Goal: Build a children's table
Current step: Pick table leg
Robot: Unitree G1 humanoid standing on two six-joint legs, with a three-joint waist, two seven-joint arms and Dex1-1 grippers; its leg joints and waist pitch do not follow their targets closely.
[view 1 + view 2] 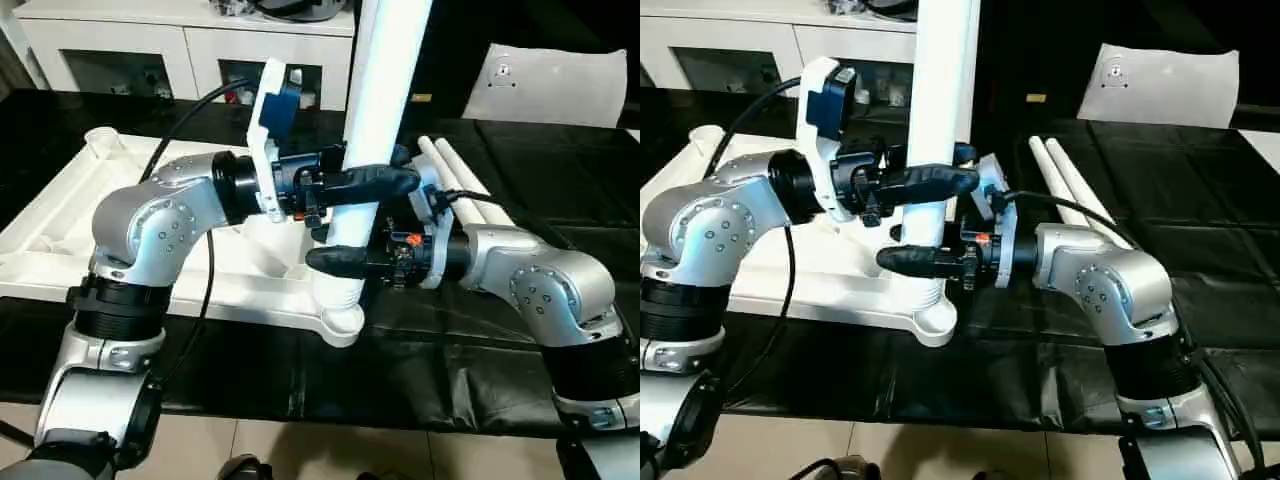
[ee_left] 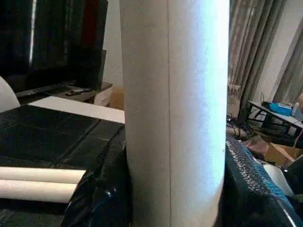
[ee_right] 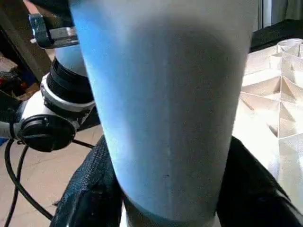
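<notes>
One leg (image 1: 375,120) stands in the top's (image 1: 60,215) near corner socket (image 1: 340,322) — both grippers (image 1: 345,182) (image 1: 340,262) grasp it; two legs (image 1: 460,180) lie unfitted.

Smooth matt white plastic leg (image 1: 375,110), glossy crinkled black table cover (image 1: 420,360), brushed silver metal forearms (image 1: 150,225).

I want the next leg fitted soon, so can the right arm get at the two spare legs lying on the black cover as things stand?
Probably not yet. The right gripper has its fingers around the upright leg in the corner socket. The spare legs lie just beyond that arm with nothing on them, so letting go should free it.
</notes>
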